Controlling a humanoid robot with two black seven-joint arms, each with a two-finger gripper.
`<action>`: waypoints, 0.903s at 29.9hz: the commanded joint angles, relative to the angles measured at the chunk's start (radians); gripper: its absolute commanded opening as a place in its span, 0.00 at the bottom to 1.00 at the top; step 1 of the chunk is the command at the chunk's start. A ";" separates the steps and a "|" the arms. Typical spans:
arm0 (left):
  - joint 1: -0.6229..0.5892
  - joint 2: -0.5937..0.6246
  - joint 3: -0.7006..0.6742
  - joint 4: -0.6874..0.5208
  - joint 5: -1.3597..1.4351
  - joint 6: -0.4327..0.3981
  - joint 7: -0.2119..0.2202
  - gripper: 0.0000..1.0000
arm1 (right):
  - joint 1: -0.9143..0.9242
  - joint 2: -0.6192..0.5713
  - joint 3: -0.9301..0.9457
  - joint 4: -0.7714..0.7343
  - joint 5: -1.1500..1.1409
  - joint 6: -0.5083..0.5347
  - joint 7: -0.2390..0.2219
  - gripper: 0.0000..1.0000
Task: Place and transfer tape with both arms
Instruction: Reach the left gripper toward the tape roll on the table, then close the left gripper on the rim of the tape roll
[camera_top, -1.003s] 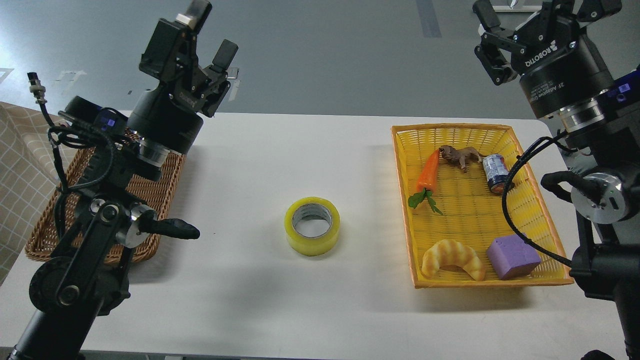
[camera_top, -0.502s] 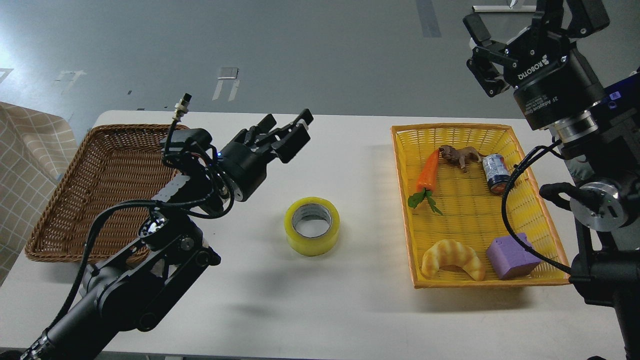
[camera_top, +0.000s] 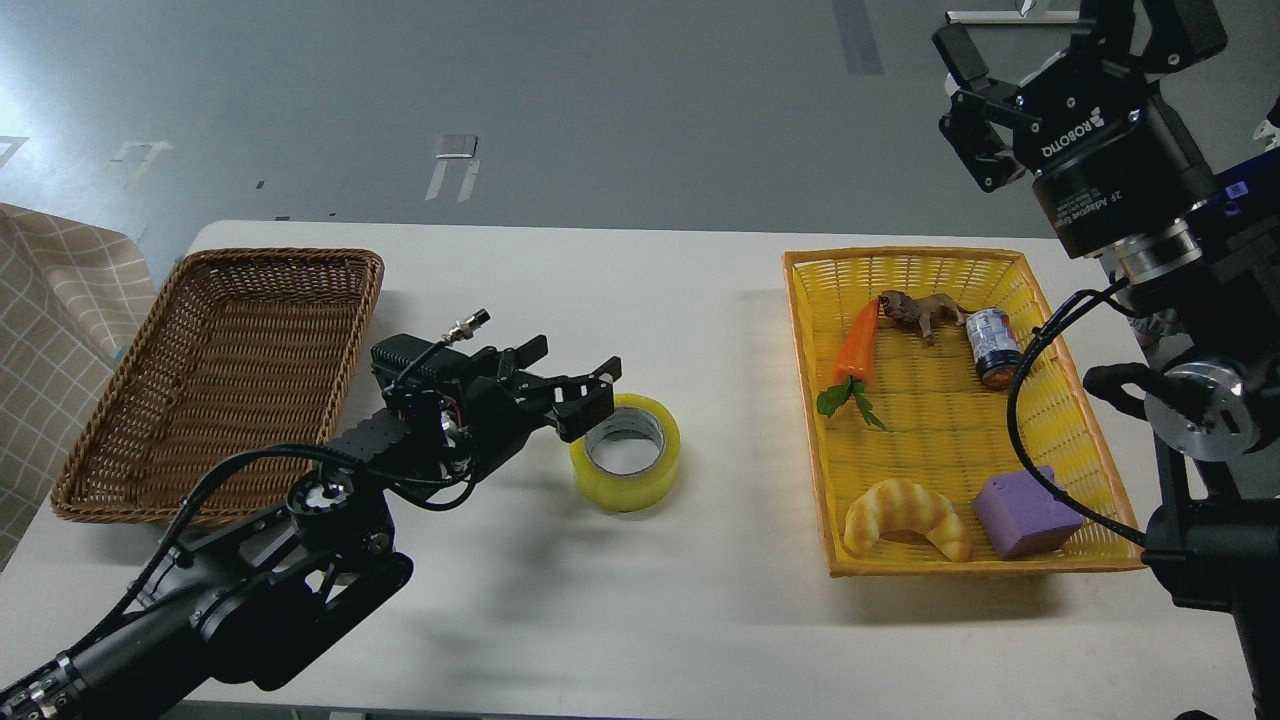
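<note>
Reaching low over the white table (camera_top: 700, 620), your left gripper (camera_top: 572, 385) is hanging at the tape's (camera_top: 626, 452) far-left rim, fingers apart. The tape is lying flat mid-table, between the brown basket (camera_top: 230, 370) and the yellow basket (camera_top: 1000, 270). Your right gripper (camera_top: 1060, 40) is sitting raised far right, fingers spread.

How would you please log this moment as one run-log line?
phase: reach | left gripper: open, at tape rim | right gripper: open, raised | tape: flat on table
</note>
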 joint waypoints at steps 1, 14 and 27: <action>-0.037 0.005 0.035 0.046 0.000 0.001 0.000 0.98 | -0.002 -0.002 0.007 -0.003 0.000 0.000 0.000 1.00; -0.062 0.031 0.163 0.059 0.000 -0.002 0.000 0.98 | -0.008 -0.003 0.006 -0.016 0.000 0.001 0.000 1.00; -0.066 0.035 0.178 0.066 0.000 -0.010 -0.002 0.98 | -0.017 -0.003 0.006 -0.029 0.000 0.001 0.000 1.00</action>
